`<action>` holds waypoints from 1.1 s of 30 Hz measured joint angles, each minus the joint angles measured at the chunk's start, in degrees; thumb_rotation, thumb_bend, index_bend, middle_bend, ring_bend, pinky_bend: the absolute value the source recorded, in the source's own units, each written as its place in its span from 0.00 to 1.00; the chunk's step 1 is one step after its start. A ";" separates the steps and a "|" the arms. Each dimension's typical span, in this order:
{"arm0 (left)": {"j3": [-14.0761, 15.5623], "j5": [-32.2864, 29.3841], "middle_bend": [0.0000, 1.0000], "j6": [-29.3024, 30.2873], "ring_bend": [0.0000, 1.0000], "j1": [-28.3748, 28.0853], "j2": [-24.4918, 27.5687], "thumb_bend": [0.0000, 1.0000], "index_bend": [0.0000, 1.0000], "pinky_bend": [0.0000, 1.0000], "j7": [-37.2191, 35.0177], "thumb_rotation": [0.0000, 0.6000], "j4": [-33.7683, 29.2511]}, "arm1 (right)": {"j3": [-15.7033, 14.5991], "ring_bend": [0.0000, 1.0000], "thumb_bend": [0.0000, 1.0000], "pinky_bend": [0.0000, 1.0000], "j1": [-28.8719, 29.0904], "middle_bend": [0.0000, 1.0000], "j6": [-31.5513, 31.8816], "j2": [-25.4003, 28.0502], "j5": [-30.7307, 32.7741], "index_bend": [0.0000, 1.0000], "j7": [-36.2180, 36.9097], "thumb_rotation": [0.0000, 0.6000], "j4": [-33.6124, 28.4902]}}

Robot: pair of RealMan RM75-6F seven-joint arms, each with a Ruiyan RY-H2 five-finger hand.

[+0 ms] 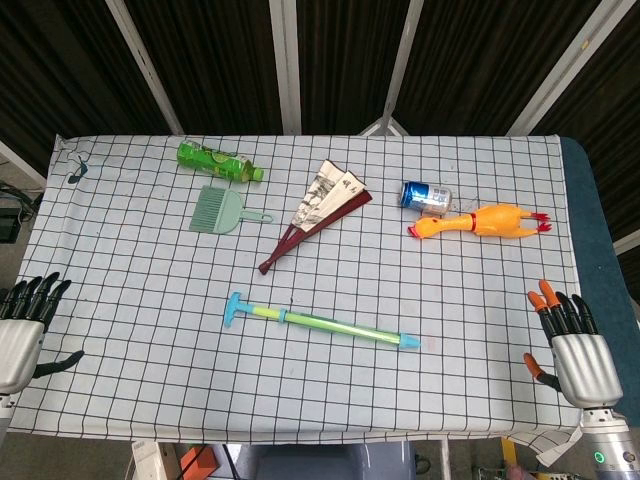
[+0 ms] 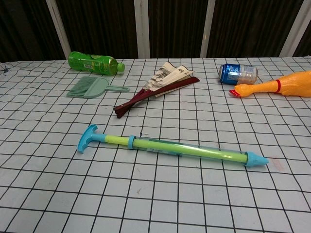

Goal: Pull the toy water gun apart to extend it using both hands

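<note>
The toy water gun (image 1: 320, 323) (image 2: 170, 148) lies flat on the checked cloth, a green tube with a blue T-handle at its left end and a blue nozzle at its right end. My left hand (image 1: 22, 330) hovers at the table's left edge, fingers apart, holding nothing, far from the handle. My right hand (image 1: 572, 350) hovers at the right edge with orange-tipped fingers spread, also holding nothing, well right of the nozzle. Neither hand shows in the chest view.
Behind the gun lie a half-folded fan (image 1: 315, 212) (image 2: 158, 87), a green dustpan (image 1: 220, 211) (image 2: 92, 87), a green bottle (image 1: 218, 160) (image 2: 93, 62), a blue can (image 1: 427, 197) (image 2: 237, 74) and a yellow rubber chicken (image 1: 482, 222) (image 2: 277, 88). The checked tablecloth (image 1: 150, 330) covers the table.
</note>
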 measured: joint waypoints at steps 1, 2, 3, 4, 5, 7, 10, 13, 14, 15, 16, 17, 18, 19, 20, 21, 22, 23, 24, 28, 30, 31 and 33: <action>-0.04 -0.05 0.00 -0.02 0.00 -0.01 0.02 0.00 0.00 0.00 -0.05 1.00 -0.04 | 0.00 0.00 0.26 0.00 0.00 0.00 0.04 -0.01 -0.04 0.00 0.02 1.00 0.03; -0.05 -0.08 0.00 -0.05 0.00 -0.01 0.04 0.00 0.00 0.00 -0.07 1.00 -0.06 | 0.00 0.00 0.26 0.00 0.00 0.00 0.07 -0.04 -0.07 0.00 -0.19 1.00 0.13; -0.03 -0.14 0.00 -0.14 0.00 -0.01 0.08 0.00 0.00 0.00 -0.07 1.00 -0.08 | -0.01 0.00 0.26 0.00 -0.01 0.00 0.06 -0.07 -0.07 0.00 -0.39 1.00 0.22; -0.01 -0.19 0.00 -0.21 0.00 -0.01 0.12 0.00 0.00 0.00 -0.05 1.00 -0.11 | -0.03 0.00 0.26 0.00 -0.02 0.00 0.01 -0.10 -0.04 0.00 -0.47 1.00 0.26; 0.01 -0.28 0.00 -0.32 0.00 -0.02 0.20 0.00 0.00 0.00 0.03 1.00 -0.18 | -0.04 0.00 0.26 0.00 -0.02 0.00 -0.03 -0.10 0.00 0.00 -0.48 1.00 0.19; -0.02 -0.36 0.00 -0.34 0.00 -0.01 0.26 0.00 0.00 0.00 0.07 1.00 -0.29 | 0.01 0.00 0.26 0.00 -0.05 0.00 -0.02 -0.09 0.14 0.00 -0.66 1.00 0.14; -0.02 -0.36 0.00 -0.38 0.00 -0.02 0.24 0.00 0.00 0.00 0.05 1.00 -0.35 | 0.06 0.00 0.26 0.00 -0.12 0.00 0.07 -0.04 0.25 0.00 -0.61 1.00 -0.04; 0.07 -0.45 0.00 -0.82 0.00 -0.13 0.28 0.00 0.00 0.00 0.00 1.00 -0.54 | 0.01 0.00 0.26 0.00 -0.15 0.00 -0.30 0.12 0.65 0.00 -0.68 1.00 -0.09; 0.06 -0.58 0.00 -0.99 0.00 -0.18 0.30 0.00 0.00 0.00 -0.01 1.00 -0.60 | 0.03 0.00 0.26 0.00 -0.12 0.00 -0.55 0.20 0.92 0.00 -0.76 1.00 -0.16; 0.07 -0.69 0.00 -1.18 0.00 -0.21 0.32 0.00 0.00 0.00 0.01 1.00 -0.65 | 0.04 0.00 0.26 0.00 -0.10 0.00 -0.65 0.22 1.02 0.00 -0.85 1.00 -0.19; 0.10 -0.81 0.00 -1.40 0.00 -0.25 0.36 0.00 0.00 0.00 0.04 1.00 -0.71 | 0.06 0.00 0.26 0.00 -0.06 0.00 -0.77 0.27 1.10 0.00 -0.98 1.00 -0.27; 0.13 -0.97 0.00 -1.65 0.00 -0.30 0.42 0.00 0.00 0.00 0.17 1.00 -0.82 | 0.07 0.00 0.26 0.00 -0.03 0.00 -0.85 0.31 1.13 0.00 -1.04 1.00 -0.40; 0.15 -1.04 0.00 -1.73 0.00 -0.33 0.47 0.00 0.00 0.00 0.29 1.00 -0.89 | 0.07 0.00 0.26 0.00 -0.01 0.00 -0.85 0.34 1.11 0.00 -1.03 1.00 -0.50; 0.18 -1.09 0.00 -1.82 0.00 -0.35 0.50 0.00 0.00 0.00 0.39 1.00 -0.92 | 0.08 0.00 0.26 0.00 0.00 0.00 -0.81 0.33 1.04 0.00 -0.99 1.00 -0.53; 0.22 -1.22 0.00 -2.03 0.00 -0.37 0.55 0.00 0.00 0.00 0.51 1.00 -0.99 | 0.09 0.00 0.26 0.00 0.02 0.00 -0.73 0.29 0.88 0.00 -0.96 1.00 -0.53; 0.25 -1.37 0.00 -2.25 0.00 -0.39 0.61 0.00 0.00 0.00 0.62 1.00 -1.11 | 0.08 0.00 0.26 0.00 0.05 0.00 -0.70 0.26 0.74 0.00 -0.97 1.00 -0.45; 0.28 -1.51 0.00 -2.45 0.00 -0.43 0.67 0.00 0.00 0.00 0.76 1.00 -1.30 | 0.04 0.00 0.26 0.00 0.06 0.00 -0.70 0.24 0.64 0.00 -1.02 1.00 -0.30; 0.30 -1.63 0.00 -2.64 0.00 -0.49 0.76 0.00 0.00 0.00 1.05 1.00 -1.51 | -0.04 0.00 0.26 0.00 0.07 0.00 -0.74 0.25 0.56 0.00 -1.02 1.00 -0.14; 0.34 -1.64 0.00 -2.73 0.00 -0.52 0.81 0.00 0.00 0.00 1.31 1.00 -1.60 | -0.06 0.00 0.26 0.00 0.06 0.00 -0.77 0.28 0.57 0.00 -0.91 1.00 -0.17; 0.59 -1.62 0.00 -2.92 0.00 -0.50 1.13 0.02 0.00 0.00 2.04 1.00 -2.15 | -0.08 0.00 0.26 0.00 0.02 0.00 -0.60 0.46 0.41 0.00 -0.32 1.00 -0.35; 0.63 -1.86 0.00 -3.22 0.00 -0.53 1.27 0.04 0.00 0.00 2.05 1.00 -2.36 | -0.21 0.00 0.26 0.00 0.05 0.00 -0.78 0.46 0.30 0.00 -0.41 1.00 -0.44; 0.62 -1.99 0.00 -3.41 0.00 -0.59 1.33 0.06 0.00 0.00 2.09 1.00 -2.46 | -0.26 0.00 0.26 0.00 0.09 0.00 -0.87 0.44 0.23 0.00 -0.56 1.00 -0.44; 0.46 -2.27 0.00 -3.88 0.00 -0.90 1.42 0.09 0.03 0.02 2.28 1.00 -2.75 | -0.39 0.00 0.26 0.00 0.19 0.00 -1.05 0.36 0.00 0.00 -0.75 1.00 -0.48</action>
